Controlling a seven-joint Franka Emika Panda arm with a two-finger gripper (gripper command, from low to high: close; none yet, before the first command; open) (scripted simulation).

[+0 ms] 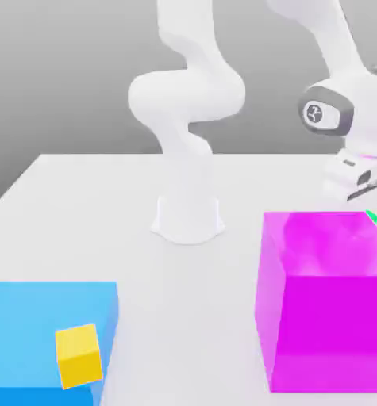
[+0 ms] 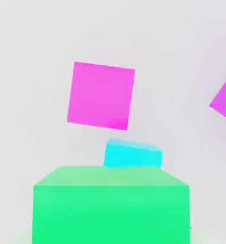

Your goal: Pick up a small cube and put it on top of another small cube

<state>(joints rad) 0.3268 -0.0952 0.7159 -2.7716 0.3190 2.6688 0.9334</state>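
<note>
The small green cube (image 2: 111, 205) fills the lower centre of the hand view, close under the camera, which indicates that it is carried by the end effector (image 1: 364, 189); the jaws are closed and are judged to be clamped on this cube, though the fingers themselves are not distinguishable. In the exterior view only a green sliver of the cube shows at the right edge, just above the back corner of the large magenta block (image 1: 322, 305), which hides the rest. The small magenta cube (image 2: 101, 95), the stacking target, lies on the white counter (image 1: 104, 206) in the upper centre of the hand view, clear of the carried cube, so the carry is judged to be under way with placement not yet made. A small cyan cube (image 2: 133, 155) sits between the two in that frame. At lower left of the exterior view a large blue block (image 1: 40, 317) is cut off by the frame edge, with a small yellow cube (image 1: 78, 355) on top of it.
</note>
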